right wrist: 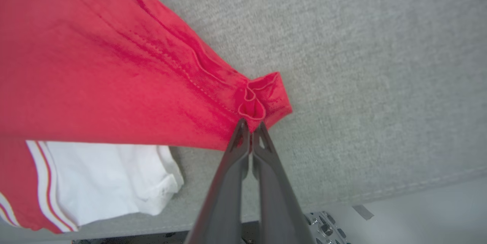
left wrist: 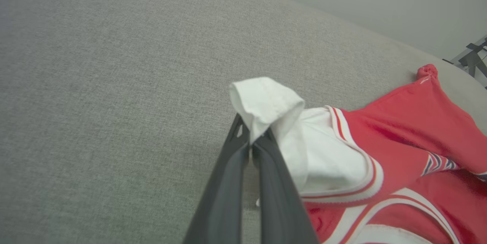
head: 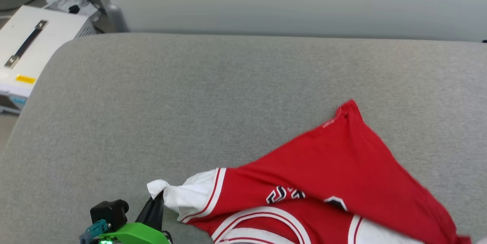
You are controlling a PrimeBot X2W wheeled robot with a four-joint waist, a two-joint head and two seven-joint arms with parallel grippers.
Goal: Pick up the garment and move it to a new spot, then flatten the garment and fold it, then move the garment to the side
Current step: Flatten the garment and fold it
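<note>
Head view: the garment [head: 335, 160] lies on the grey fabric worktop [head: 190, 95] at lower right, its red body rising to a peak at the far end. The left pincer [head: 159, 196] sits at the lower left, just beside the garment, fingers closed on the tip of its white sleeve [head: 190, 194].

Left wrist view: both fingers are pressed together on the sleeve's folded white edge. The red body runs off to the right of them.

Right wrist view: the right pincer [right wrist: 251, 129] is clamped on a bunched red hem corner. The garment stretches away up and left, and a loose white sleeve [right wrist: 114, 175] lies on the worktop at lower left.
</note>
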